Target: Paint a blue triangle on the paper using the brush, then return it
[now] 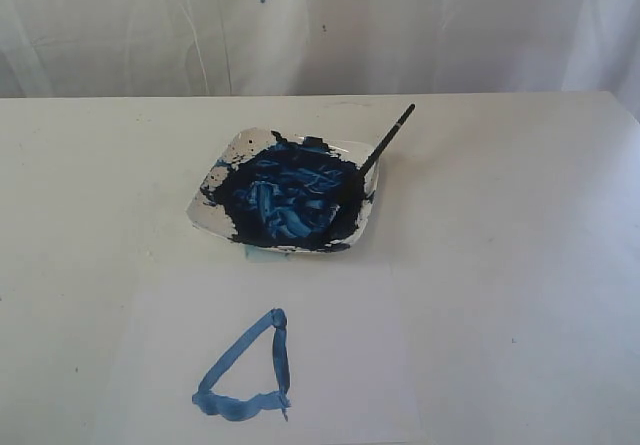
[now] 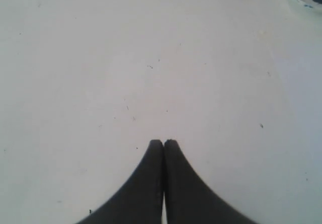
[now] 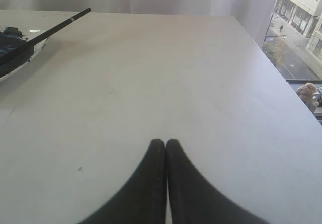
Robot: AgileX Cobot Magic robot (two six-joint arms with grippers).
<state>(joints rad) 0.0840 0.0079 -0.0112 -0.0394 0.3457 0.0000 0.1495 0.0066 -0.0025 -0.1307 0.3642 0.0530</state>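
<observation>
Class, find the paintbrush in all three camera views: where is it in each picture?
Exterior view: the brush leans on the plate's far right rim, above centre.
Left wrist view: not in it; only a plate corner shows.
Right wrist view: the brush slants across the picture's upper left, off the plate.
Shared landmark: the paint-smeared plate.

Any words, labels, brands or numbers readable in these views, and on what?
None readable.
The paper, plate and brush carry no print; the paper bears only the blue triangle.
Any signs on the buildings outside the window are too small to read.
</observation>
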